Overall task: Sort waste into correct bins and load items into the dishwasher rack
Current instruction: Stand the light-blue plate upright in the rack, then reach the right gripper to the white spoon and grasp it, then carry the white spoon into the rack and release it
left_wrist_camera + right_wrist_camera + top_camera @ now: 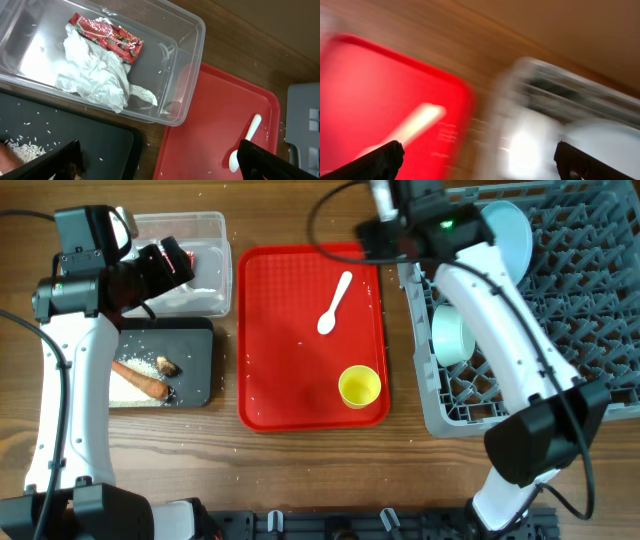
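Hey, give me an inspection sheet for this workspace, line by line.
Surface: wooden table, stray white specks.
Job's things: napkin, wrapper in clear tub; carrot, rice, brown lump on black tray; spoon, yellow cup on red tray; blue plate, green bowl in rack.
Clutter: nothing seen.
Pincers: left pincer open over the tub; right pincer open, empty, by the rack.
Cables: black cable at far left.
Surroundings: nothing seen.

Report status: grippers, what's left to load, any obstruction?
Left gripper open over the clear tub; right gripper open by the rack edge. White spoon and yellow cup on red tray, not loaded. Nothing blocking either.
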Robot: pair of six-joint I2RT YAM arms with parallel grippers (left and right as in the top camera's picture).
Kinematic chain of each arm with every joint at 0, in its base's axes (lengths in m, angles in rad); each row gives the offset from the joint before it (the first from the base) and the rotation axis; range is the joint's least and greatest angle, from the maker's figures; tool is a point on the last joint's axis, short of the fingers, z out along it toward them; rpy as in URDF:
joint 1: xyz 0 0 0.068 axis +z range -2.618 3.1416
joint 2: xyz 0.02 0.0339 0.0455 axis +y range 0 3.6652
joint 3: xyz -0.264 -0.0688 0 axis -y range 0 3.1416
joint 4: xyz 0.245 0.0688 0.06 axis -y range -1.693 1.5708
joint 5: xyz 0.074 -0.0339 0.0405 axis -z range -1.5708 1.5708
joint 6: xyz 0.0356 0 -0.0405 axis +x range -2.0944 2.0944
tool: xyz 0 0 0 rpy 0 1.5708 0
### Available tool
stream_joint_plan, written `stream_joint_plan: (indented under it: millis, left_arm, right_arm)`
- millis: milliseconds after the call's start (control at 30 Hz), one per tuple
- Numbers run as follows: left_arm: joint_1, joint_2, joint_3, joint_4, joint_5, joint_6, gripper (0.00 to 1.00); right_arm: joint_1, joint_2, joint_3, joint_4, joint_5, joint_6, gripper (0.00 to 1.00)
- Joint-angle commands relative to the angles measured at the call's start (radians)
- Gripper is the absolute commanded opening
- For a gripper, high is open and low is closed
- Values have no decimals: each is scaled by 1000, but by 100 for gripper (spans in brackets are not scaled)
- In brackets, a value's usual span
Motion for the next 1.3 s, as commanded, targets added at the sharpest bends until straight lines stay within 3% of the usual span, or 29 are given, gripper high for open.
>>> stream_joint_plan:
  millis: [0, 33, 67, 133, 233, 267, 433, 500, 567, 667, 700, 867, 1100, 1267]
  left_arm:
    - [5, 8, 11, 2, -3, 2, 100]
    - [5, 8, 11, 2, -3, 2, 100]
    - [5, 8, 11, 2, -3, 2, 100]
    - [5, 8, 11, 2, -3, 2, 100]
    - [5, 8, 11, 2, -3, 2, 100]
    - [5, 8, 11, 2, -3, 2, 100]
    - [5, 8, 11, 2, -3, 2, 100]
    - [5, 8, 11, 2, -3, 2, 100]
    - [5, 8, 11, 2, -3, 2, 100]
    - [5, 8, 11, 2, -3, 2, 100]
    - [5, 8, 11, 2, -3, 2, 100]
    - [5, 8, 11, 2, -3, 2, 100]
    - [5, 8, 11, 2, -3, 2, 100]
    - [5, 8, 11, 2, -3, 2, 100]
  right_arm:
    - [33, 61, -34, 4, -388, 195, 100]
    - [45, 100, -45, 16, -445, 234, 100]
    - [53, 141, -61, 38, -449, 273, 93]
    - [60, 206, -95, 68, -362, 388, 81]
    - [59, 311, -108, 72, -236, 507, 74]
    - [59, 337, -108, 72, -236, 510, 65]
    - [59, 402, -111, 76, -158, 565, 54]
    - [59, 418, -112, 73, -158, 565, 45]
    - [59, 419, -112, 74, -151, 557, 24]
    - [59, 419, -113, 55, -118, 553, 14]
    - [59, 419, -113, 36, -113, 528, 4]
    - [45, 333, -39, -79, -200, 431, 4]
    - [-115, -101, -15, -171, -219, 377, 4]
    - [-389, -261, -16, -394, 112, 349, 4]
